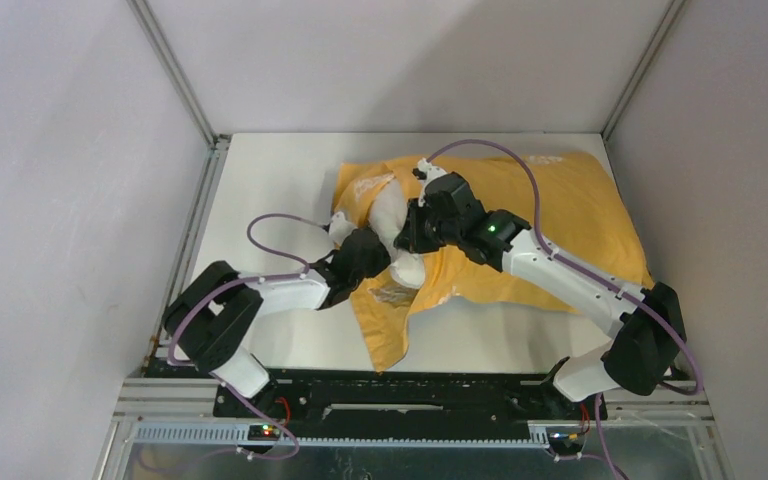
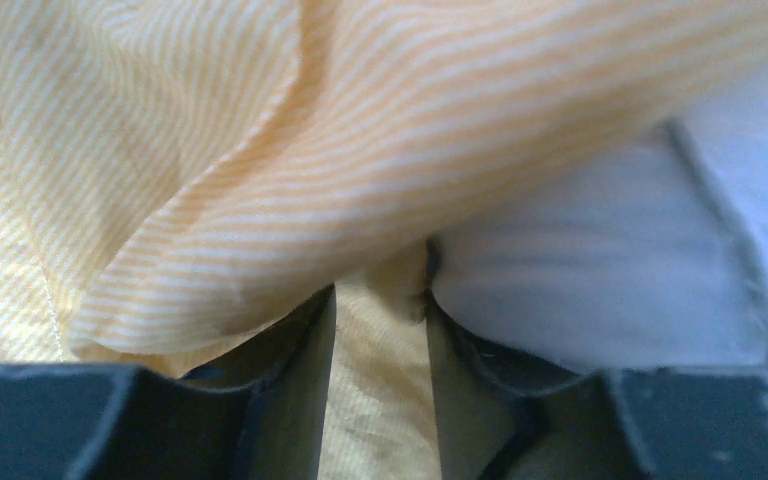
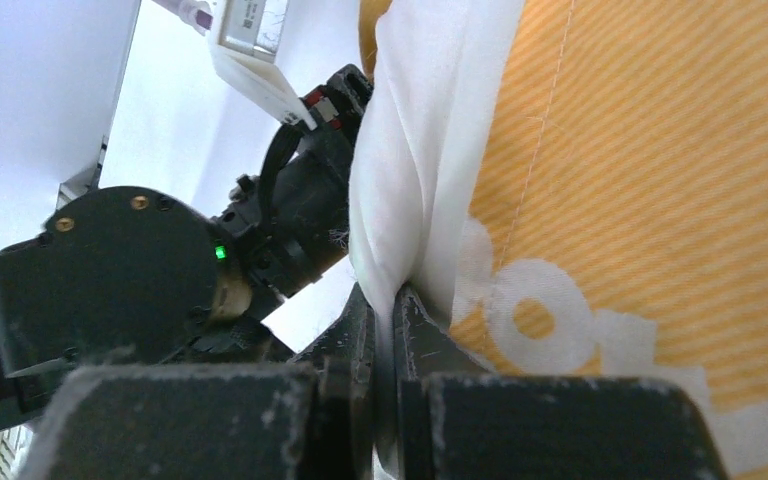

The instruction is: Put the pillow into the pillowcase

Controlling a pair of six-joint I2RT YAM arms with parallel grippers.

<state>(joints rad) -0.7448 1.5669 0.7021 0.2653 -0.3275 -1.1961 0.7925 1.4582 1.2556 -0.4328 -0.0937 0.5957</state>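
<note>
The right end effector (image 3: 392, 300) is closed, pinching a fold of the white pillow (image 3: 415, 150). The left end effector (image 2: 380, 300) has its jaws partly apart, with yellow cloth showing in the gap. The pillowcase (image 1: 560, 210) lies on the far half of the table (image 1: 280, 190), long axis left to right, mouth at the left. It looks plump, and a white part of the pillow sticks out of the mouth. Both arms reach inward and meet at this left end, the right arm stretching across the pillowcase.
</note>
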